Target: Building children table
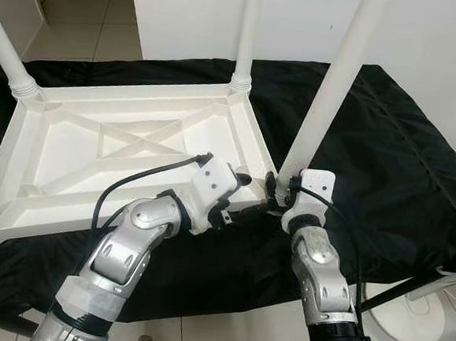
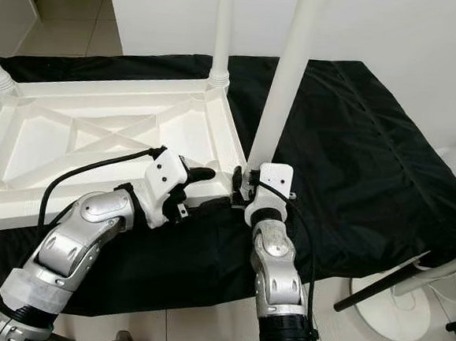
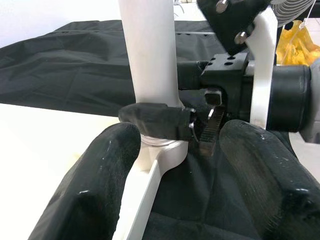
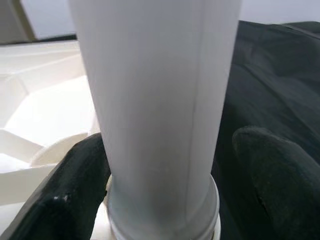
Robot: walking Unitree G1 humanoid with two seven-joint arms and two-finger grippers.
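The white tabletop lay upside down on a black cloth across the middle and left of the head views, with three legs already standing at its upper-left, upper-middle and lower-left corners. The fourth leg rose from the lower-right corner socket, slightly tilted toward the upper right of the frame.

The step in hand was judged to be the seating of this last leg. For it to be done well, the leg would need to be brought square to the socket before being turned or pressed, since a slanted entry could cross the joint; the tabletop corner would best be steadied meanwhile, so that it did not slide on the cloth.

The right gripper was set around the base of the leg, just above the collar: in its wrist view one black finger was pressed to the tube, while the other appeared to stand a little off it, so a loose encircling hold rather than a firm clamp was judged. The left gripper was spread wide and held nothing; in its wrist view its two fingers straddled the tabletop rim at that corner, close beside the right gripper.
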